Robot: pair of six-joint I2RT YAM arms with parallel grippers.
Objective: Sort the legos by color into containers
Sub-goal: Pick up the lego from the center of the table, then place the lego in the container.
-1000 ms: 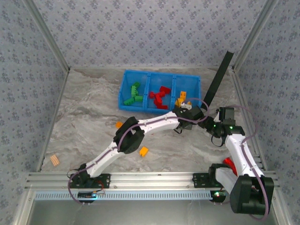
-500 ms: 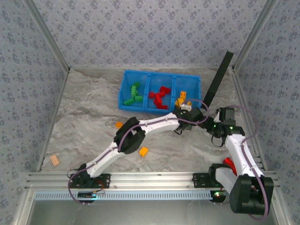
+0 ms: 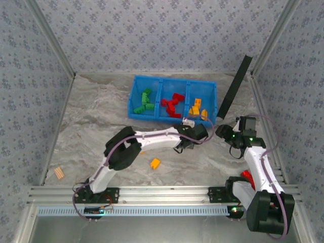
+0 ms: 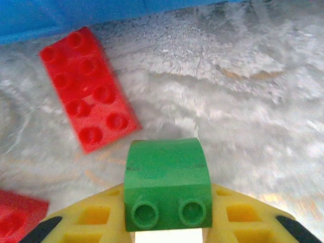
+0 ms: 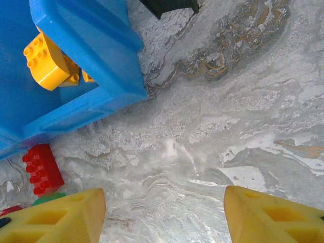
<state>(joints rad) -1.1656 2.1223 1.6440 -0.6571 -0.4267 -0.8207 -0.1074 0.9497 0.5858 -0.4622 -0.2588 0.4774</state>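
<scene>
Where the left pincer [image 4: 167, 225] pinches, a green lego [image 4: 168, 185] sits clamped.

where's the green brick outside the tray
Left wrist view: green brick clamped in the left gripper, a red brick just left of it, near the tray.

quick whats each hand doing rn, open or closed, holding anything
left hand: closed on a green lego
right hand: open, holding nothing
</scene>
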